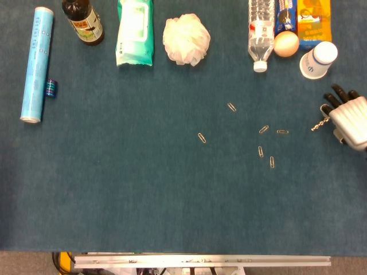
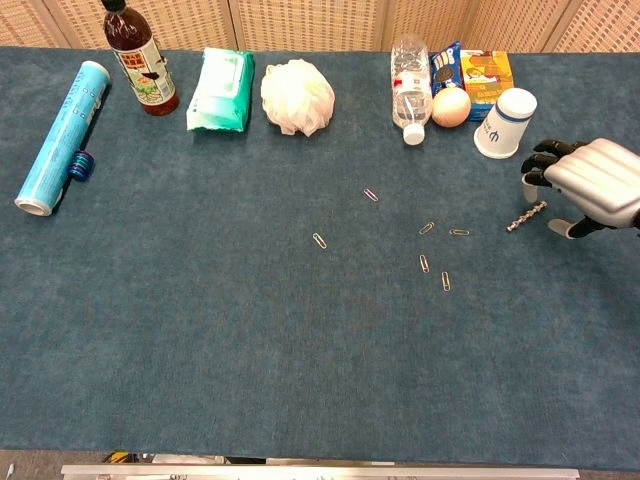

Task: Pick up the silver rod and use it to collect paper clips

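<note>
The silver rod point(image 1: 319, 123) point(image 2: 526, 215), a short beaded metal bar, lies on the blue cloth at the right. My right hand point(image 1: 347, 117) point(image 2: 588, 188) hovers over its far end with fingers spread, holding nothing; the hand hides part of the rod in the head view. Several paper clips lie loose left of the rod: one point(image 1: 231, 107) point(image 2: 371, 194) higher up, one point(image 1: 202, 137) point(image 2: 319, 240) furthest left, and a cluster around point(image 1: 264, 129) point(image 2: 427, 228). My left hand shows in neither view.
Along the back edge stand a white cup point(image 1: 317, 59) point(image 2: 504, 122), an egg point(image 1: 285, 43), a water bottle point(image 1: 261, 31), snack packs, a white mesh ball point(image 1: 186, 39), a wipes pack point(image 1: 135, 31), a dark bottle point(image 1: 82, 22) and a blue roll point(image 1: 37, 63).
</note>
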Controlling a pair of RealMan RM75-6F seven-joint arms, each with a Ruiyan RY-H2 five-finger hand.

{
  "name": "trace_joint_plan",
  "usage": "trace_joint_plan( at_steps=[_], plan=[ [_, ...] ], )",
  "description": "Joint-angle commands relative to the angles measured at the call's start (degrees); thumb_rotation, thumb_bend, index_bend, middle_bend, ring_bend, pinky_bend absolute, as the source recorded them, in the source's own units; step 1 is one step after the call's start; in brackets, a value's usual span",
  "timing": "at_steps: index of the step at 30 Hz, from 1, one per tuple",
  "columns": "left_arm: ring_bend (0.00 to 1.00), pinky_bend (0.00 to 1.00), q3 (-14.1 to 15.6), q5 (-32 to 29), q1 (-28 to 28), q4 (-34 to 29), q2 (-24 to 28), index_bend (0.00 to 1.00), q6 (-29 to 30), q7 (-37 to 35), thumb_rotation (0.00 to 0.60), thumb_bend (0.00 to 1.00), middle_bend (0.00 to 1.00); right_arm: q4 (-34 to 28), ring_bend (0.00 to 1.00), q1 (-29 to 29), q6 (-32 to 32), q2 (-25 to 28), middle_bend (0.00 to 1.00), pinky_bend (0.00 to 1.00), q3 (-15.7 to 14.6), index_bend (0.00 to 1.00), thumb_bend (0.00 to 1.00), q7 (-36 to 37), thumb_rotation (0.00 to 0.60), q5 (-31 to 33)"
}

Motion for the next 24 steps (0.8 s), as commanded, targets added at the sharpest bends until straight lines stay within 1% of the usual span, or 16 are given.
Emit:
trace_joint_plan(
  at_steps=[1,6,15,24],
  plan=[
    [0.34,0.43,-0.04,-0.22,0.02,-0.19,0.14,0.32,-0.15,0.11,0.600,0.00,0.40,0.68,0.12,0.29,-0.32,-0.63,0.26,0.33,-0.17,0.44,0.24,0.11,0.600,0.09],
    [0.34,0.43,-0.05,-0.34,0.11,-0.37,0.28,0.32,-0.13,0.12,0.600,0.00,0.40,1.85,0.12,0.58,-0.11,-1.78,0.26,0.33,-0.31,0.44,0.22,0.21,0.600,-0.06],
    [0.34,0.43,-0.16,-0.65,0.36,-0.60,0.51,0.32,0.10,0.00,0.600,0.00,0.40,3.04,0.12,1.40,-0.48,-3.01,0.26,0.33,-0.77,0.46,0.10,0.57,0.600,-0.45],
    [0.34,0.43,-0.20,-0.68,0.52,-0.70,0.67,0.32,0.25,-0.22,0.600,0.00,0.40,3.32,0.12,2.10,-1.07,-3.72,0.26,0.33,-0.93,0.50,0.11,-0.01,0.600,-0.28]
  ],
)
